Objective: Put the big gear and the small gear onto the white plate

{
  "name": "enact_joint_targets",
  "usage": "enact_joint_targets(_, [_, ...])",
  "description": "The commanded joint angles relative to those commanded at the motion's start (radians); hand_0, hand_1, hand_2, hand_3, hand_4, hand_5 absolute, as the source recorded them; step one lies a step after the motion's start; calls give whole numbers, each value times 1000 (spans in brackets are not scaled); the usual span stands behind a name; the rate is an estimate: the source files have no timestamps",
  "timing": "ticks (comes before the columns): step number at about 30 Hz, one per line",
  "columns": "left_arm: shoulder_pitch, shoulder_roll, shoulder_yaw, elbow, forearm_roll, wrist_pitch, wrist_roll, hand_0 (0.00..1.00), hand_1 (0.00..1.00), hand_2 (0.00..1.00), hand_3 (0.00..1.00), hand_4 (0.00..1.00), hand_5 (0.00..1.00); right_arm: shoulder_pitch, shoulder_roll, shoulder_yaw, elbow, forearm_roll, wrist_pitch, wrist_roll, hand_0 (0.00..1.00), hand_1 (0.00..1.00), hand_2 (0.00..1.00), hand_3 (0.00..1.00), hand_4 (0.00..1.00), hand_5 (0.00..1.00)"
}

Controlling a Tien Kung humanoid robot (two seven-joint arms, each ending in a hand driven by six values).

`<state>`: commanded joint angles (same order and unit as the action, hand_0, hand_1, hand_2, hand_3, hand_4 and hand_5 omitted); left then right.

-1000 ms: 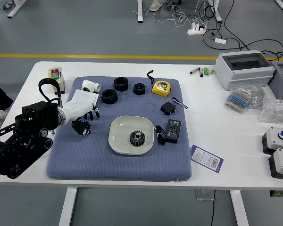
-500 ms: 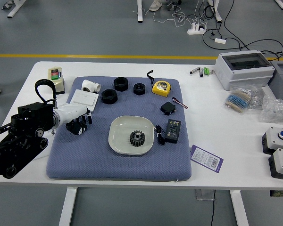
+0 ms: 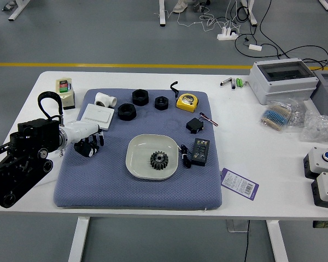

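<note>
My left hand (image 3: 91, 143), white with black parts, is low over the left side of the blue mat, left of the plate. Whether it holds anything is unclear. The white plate (image 3: 133, 164) lies at the mat's middle. One black toothed gear (image 3: 159, 160) rests inside it, right of centre. No second toothed gear can be made out. The right arm is out of view.
Behind the plate are black rings or nuts (image 3: 127, 112), a white box (image 3: 98, 116), a white pipe fitting (image 3: 105, 100) and a yellow tape measure (image 3: 187, 102). A black adapter (image 3: 200, 152) and cable (image 3: 185, 157) lie right of the plate.
My left hand has drawn back to the left, uncovering more of the white box. A person's leg and hand at the left edge have gone out of view. The gear on the plate has not moved.
</note>
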<state>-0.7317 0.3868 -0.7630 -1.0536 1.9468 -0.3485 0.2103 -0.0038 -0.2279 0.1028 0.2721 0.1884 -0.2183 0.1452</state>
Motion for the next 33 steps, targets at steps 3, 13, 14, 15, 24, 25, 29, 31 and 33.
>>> enact_joint_targets(3, [-1,-1,-9,-15,14,24,-8,333,420,468,597,79,2,0,0,0,0,0,0,0,622,625,728,549,759,714])
enact_joint_targets(13, [18,-10,6,-150,8,79,-17,319,408,458,574,2,2,-1,1,-1,0,0,1,-1,621,625,728,549,759,714])
enact_joint_targets(14, [18,-10,7,-157,7,80,-16,319,408,458,574,2,2,-1,1,-1,0,0,1,-1,621,625,728,549,759,714])
enact_joint_targets(15, [19,-11,14,-175,6,84,-17,319,408,458,574,2,2,-1,1,-2,0,1,1,-1,621,625,728,549,759,714])
enact_joint_targets(24, [4,-48,102,-267,-11,138,-31,310,397,448,565,2,2,-2,1,-4,0,1,1,-1,621,625,728,549,759,714])
enact_joint_targets(25, [1,-54,110,-262,-12,148,-36,310,397,448,565,2,2,-2,1,-4,1,0,1,-1,621,625,728,549,759,714])
enact_joint_targets(29, [-6,-77,139,-228,-4,214,-62,314,405,455,566,30,2,-2,1,-2,1,0,1,-1,622,625,728,548,759,714])
enact_joint_targets(31, [-11,-86,149,-203,15,251,-74,314,405,455,566,30,2,-2,1,-1,1,0,0,-1,622,625,728,548,759,714])
enact_joint_targets(33, [-14,-92,151,-178,33,269,-77,314,405,455,566,30,2,-3,1,-1,1,-1,0,-1,622,625,728,548,759,714])
